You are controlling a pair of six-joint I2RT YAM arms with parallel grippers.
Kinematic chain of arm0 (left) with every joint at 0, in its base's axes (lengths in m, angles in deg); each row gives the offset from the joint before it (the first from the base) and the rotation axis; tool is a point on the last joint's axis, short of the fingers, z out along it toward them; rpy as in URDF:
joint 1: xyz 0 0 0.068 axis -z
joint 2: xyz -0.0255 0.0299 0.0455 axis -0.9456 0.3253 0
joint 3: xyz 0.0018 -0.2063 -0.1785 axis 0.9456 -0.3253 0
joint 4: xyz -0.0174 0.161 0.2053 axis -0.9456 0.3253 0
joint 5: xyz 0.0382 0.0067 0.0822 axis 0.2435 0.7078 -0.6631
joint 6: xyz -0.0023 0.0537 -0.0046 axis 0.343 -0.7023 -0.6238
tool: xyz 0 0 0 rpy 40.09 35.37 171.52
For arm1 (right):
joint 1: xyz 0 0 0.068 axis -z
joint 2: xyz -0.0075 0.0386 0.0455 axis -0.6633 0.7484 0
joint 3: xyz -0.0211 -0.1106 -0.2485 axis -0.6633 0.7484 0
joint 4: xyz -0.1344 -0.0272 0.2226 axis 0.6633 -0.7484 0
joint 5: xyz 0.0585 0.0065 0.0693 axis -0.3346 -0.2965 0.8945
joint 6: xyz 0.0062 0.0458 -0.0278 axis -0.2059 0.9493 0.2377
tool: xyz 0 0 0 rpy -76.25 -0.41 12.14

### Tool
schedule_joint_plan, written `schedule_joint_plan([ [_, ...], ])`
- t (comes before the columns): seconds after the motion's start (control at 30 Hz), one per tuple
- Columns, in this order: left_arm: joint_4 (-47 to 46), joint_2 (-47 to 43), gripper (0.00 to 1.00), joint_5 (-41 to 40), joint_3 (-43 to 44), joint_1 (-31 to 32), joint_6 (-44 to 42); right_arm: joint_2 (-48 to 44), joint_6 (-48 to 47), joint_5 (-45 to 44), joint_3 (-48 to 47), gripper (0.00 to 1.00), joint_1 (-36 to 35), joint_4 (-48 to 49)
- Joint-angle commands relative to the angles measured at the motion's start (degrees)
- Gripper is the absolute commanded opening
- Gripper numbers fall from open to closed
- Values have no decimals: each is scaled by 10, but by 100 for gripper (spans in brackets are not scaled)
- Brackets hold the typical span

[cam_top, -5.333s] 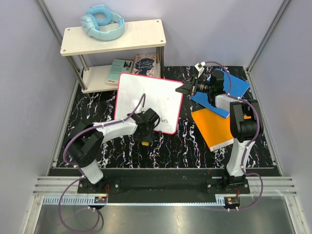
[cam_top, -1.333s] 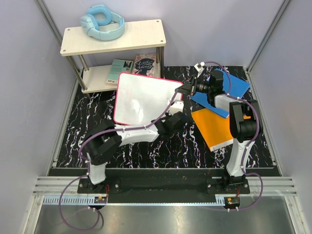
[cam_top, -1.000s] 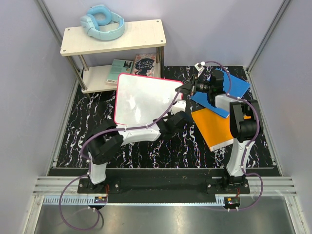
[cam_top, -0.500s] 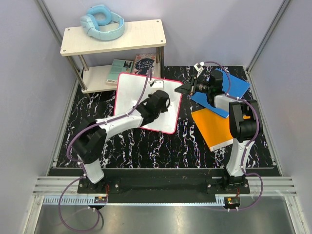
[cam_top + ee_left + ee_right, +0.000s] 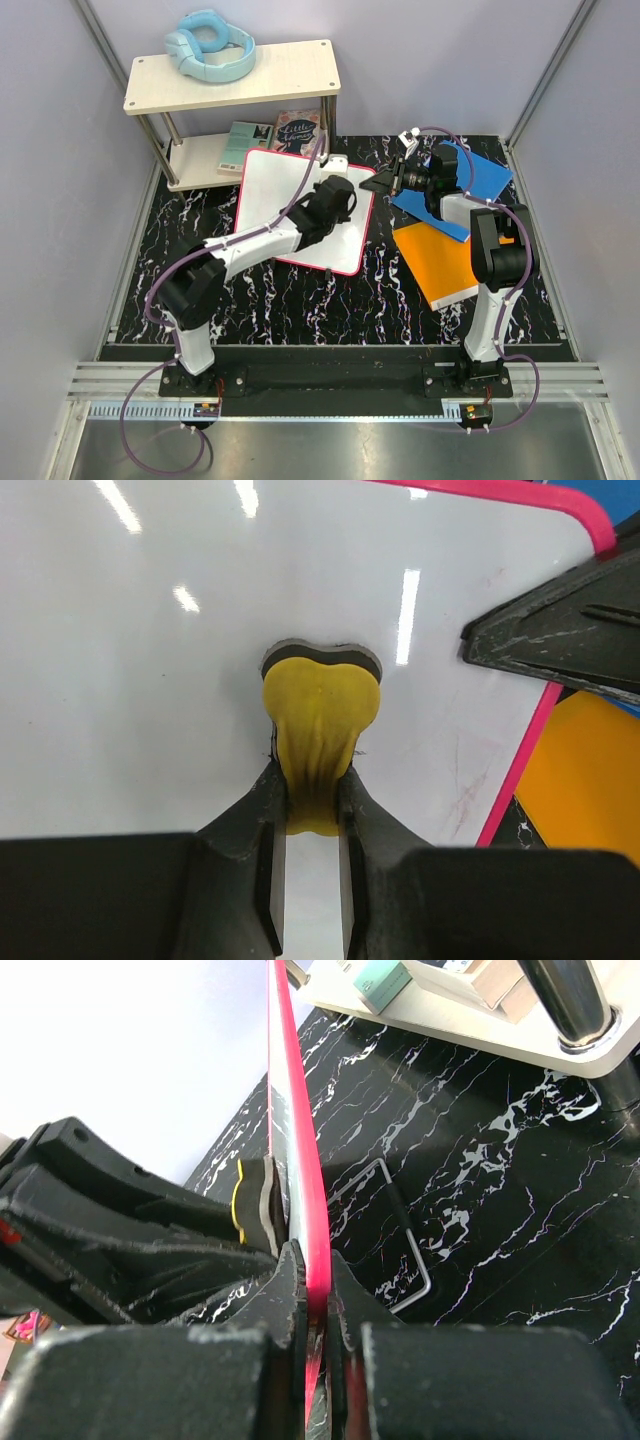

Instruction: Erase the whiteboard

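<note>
Left wrist: left gripper [image 5: 311, 780] pinching the stem of a yellow sponge [image 5: 320, 695], fingers squeezed in on it, dark layer at the sponge's tip against the white face of the whiteboard [image 5: 150, 640]. Red border [image 5: 520, 495] curving round the corner at upper right, orange book [image 5: 585, 780] beyond it. Right wrist: right gripper [image 5: 313, 1258] clamped tight on the red border, board seen edge-on, yellow sponge just on the far side of the rim. Top external: board propped up at a slant on the black marbled table [image 5: 300, 300] in front of the shelf [image 5: 235, 75], its right edge near the blue book [image 5: 485, 175]. Left gripper over the board's far-right part, close to the right gripper. Half a second back, a little nearer the arms and more toward the middle; 1.3 s back, off the board past its right edge. Right gripper and board in the same place as in every earlier frame. Plain white now near the near-right corner, where dark script showed 5.3 s ago.
</note>
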Motion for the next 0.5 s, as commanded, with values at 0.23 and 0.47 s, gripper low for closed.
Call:
schedule_joint_plan([
  [0.23,-60,-12,0,53,-91,27,14,-17,-59,79,6,0,-29,20],
  [0.47,-21,-149,0,-51,-171,-38,58,-20,-59,76,6,2,-30,18],
])
